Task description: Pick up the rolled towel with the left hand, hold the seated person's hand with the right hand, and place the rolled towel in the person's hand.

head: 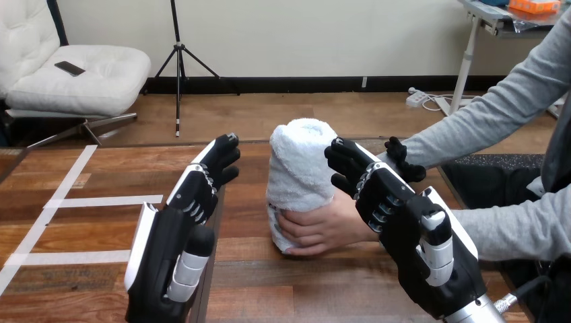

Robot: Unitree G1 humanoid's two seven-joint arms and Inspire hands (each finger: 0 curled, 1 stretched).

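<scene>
The white rolled towel point(299, 168) stands upright on the wooden table point(101, 175) at mid-view. The person's hand point(323, 230) grips its base from the right. My left hand point(195, 202) hangs just left of the towel, fingers straight and apart from it, holding nothing. My right hand point(397, 215) hovers right of the towel, above the person's wrist, fingers loosely bent with their tips near the towel's side. I cannot tell whether it touches the wrist. A second grey sleeve point(485, 114) reaches in from the upper right, its hand hidden behind my right hand.
White tape strips point(101, 200) mark the table's left part. The table's far edge point(135, 145) runs just behind the towel. The person sits at the right side, their forearm point(518, 229) lying across the table's right edge.
</scene>
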